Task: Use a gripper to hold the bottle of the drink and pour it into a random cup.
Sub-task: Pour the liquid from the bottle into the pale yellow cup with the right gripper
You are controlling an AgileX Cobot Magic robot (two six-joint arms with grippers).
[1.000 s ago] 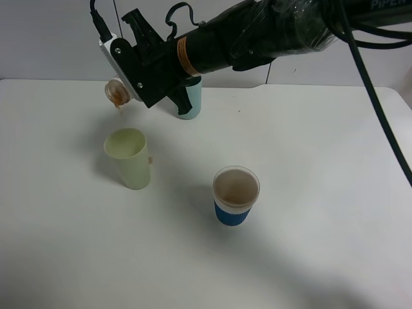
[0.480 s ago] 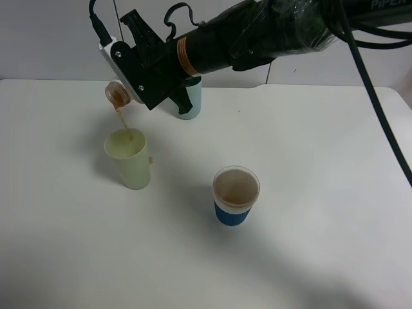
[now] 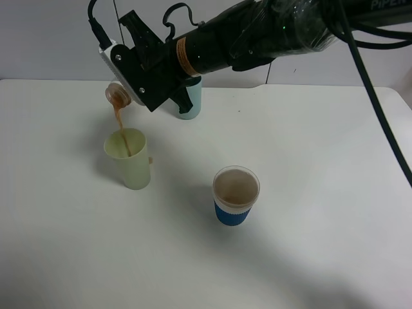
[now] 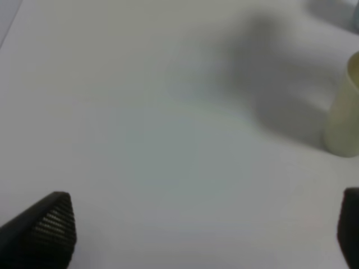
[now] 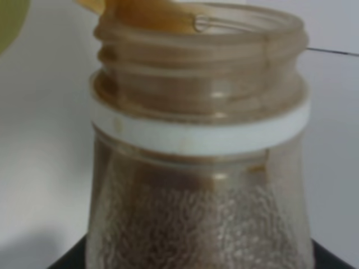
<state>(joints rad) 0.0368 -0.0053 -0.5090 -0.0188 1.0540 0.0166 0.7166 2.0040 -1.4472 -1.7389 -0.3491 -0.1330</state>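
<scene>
The right gripper point(image 3: 131, 87) was clamped on the bottle of the drink point(image 3: 118, 96), its jaws closed against the bottle's body. The bottle was tipped, with its mouth just past the jaws. A thin brown stream point(image 3: 120, 125) ran from the mouth into the cup point(image 3: 129, 161) below the jaws. The left gripper point(image 4: 202, 238) held nothing, its jaws spread wide, with the cup ahead to one side.
</scene>
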